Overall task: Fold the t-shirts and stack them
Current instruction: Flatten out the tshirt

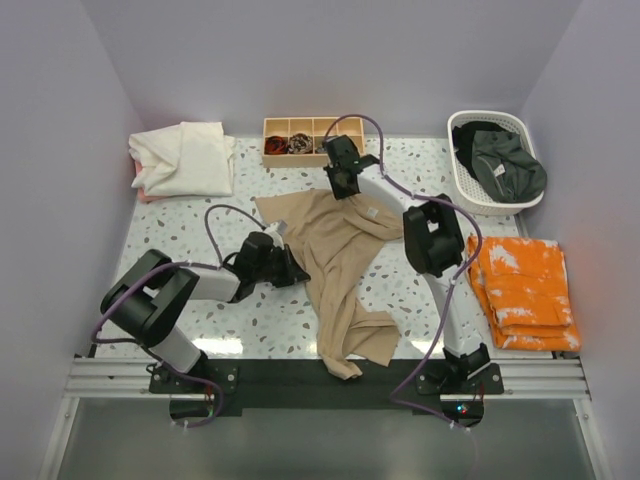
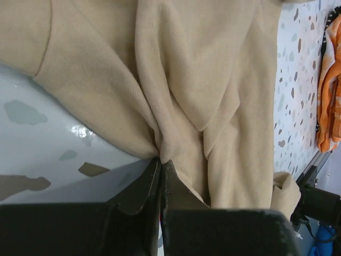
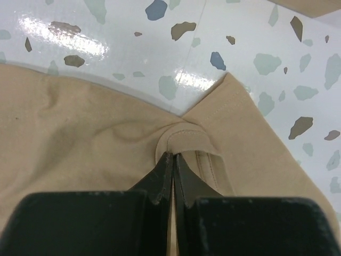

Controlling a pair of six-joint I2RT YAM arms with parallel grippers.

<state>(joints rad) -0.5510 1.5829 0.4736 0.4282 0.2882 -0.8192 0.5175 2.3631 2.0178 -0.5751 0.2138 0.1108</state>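
On the table (image 1: 262, 320), left gripper (image 2: 161, 161) and right gripper (image 3: 173, 156) each clamp the tan t-shirt (image 1: 335, 250).

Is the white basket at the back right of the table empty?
No, a dark green shirt lies bunched inside the white basket.

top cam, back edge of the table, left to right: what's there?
cream-white t-shirt, folded → wooden divided tray → white basket holding dark clothes
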